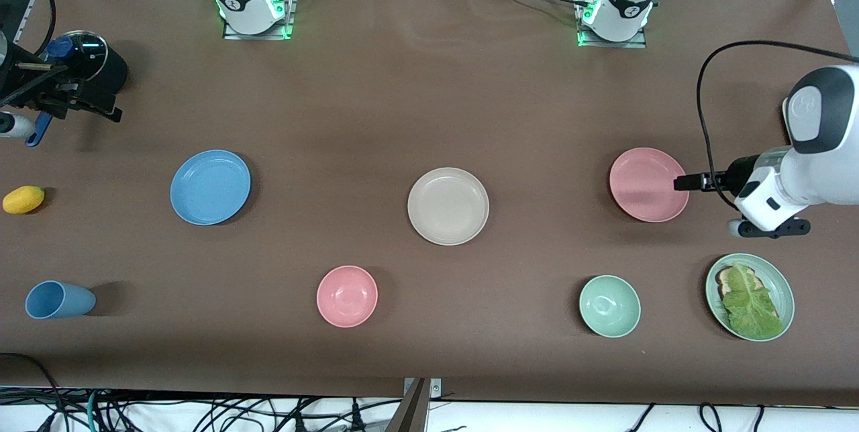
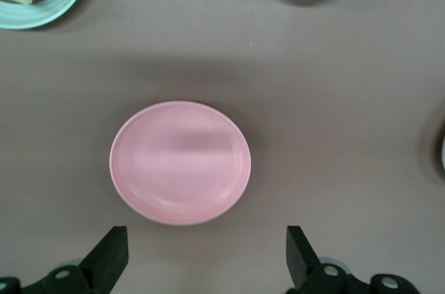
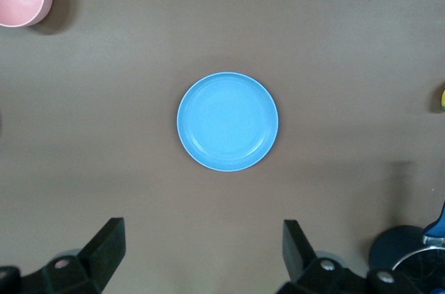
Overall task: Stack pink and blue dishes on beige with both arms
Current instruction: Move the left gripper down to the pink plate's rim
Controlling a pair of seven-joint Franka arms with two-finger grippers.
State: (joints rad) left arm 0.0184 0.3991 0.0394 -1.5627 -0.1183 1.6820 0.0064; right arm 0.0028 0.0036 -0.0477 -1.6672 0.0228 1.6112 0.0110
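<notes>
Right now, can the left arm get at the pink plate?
Probably yes. The left claw is open above the pink plate, which lies alone on the table, apart from the green bowl.

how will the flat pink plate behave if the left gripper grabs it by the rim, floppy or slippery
The flat, shallow pastel pink plastic plate looks moulded and rigid, so probably stiff, not floppy. Its smooth, slightly glossy surface suggests the low rim may slip between the open left gripper fingers. It seems light and sits flat on the brown table, so a push would likely slide it rather than tip it.
</notes>
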